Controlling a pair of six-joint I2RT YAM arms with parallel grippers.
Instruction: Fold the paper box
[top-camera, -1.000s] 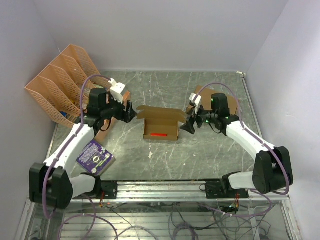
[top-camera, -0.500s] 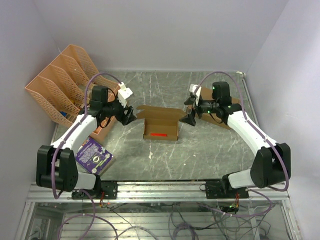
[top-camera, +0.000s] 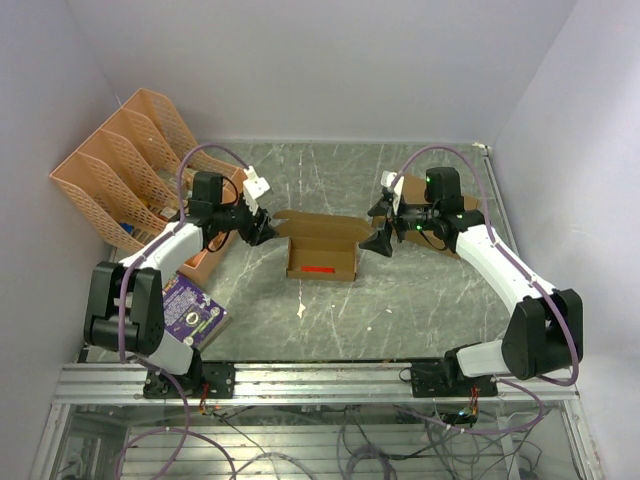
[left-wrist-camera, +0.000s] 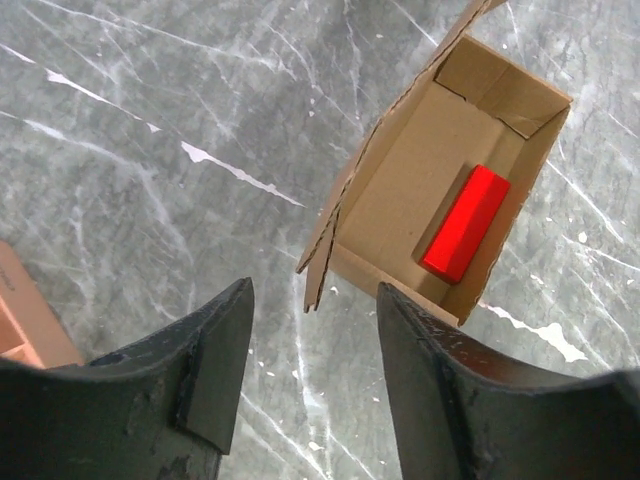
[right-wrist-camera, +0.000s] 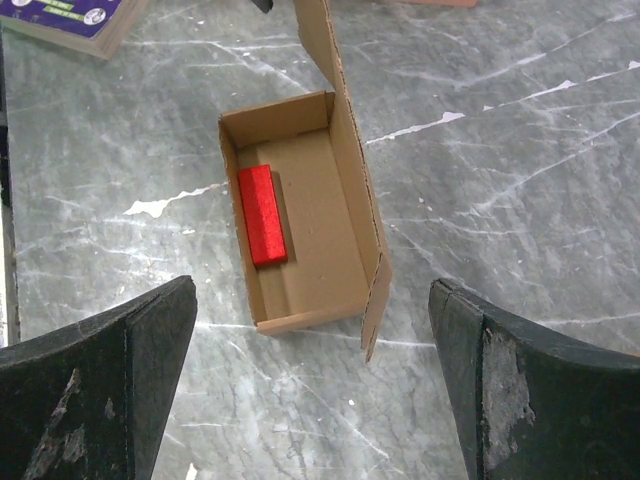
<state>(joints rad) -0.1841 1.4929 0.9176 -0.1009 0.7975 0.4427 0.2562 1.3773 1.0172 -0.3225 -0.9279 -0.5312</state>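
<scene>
Top external: paper box (top-camera: 321, 250) sits mid-table, betw. the two grippers, long side facing the arm bases.
Box state: open on top; walls up; lid flap spread out toward far side, not folded over.
Box contents: red block (right-wrist-camera: 262, 214) lying flat on the floor, along the near long wall.
L gripper (top-camera: 267, 228): at box's left end, by the far-left corner. Pads apart w/ a moderate gap, nothing betw. them.
L wrist view: loose end flap of the box shows just ahead of the fingers (left-wrist-camera: 215, 360). Can't tell if it touches.
R gripper (top-camera: 381, 241): at box's right end, spread wide, empty.
R wrist view: looks down into the box; fingers (right-wrist-camera: 130, 370) stand well out to either side of it, apart from the cardboard. Side flap at the near corner juts out past the wall.
Table (top-camera: 420, 300): grey marbled top.
File rack (top-camera: 115, 175): orange mesh, slanted slots, far-left corner.
Purple pkg (top-camera: 188, 312): flat on table, near-left, beside L arm.
Brown carton (top-camera: 410, 188): behind R arm, mostly hidden.
</scene>
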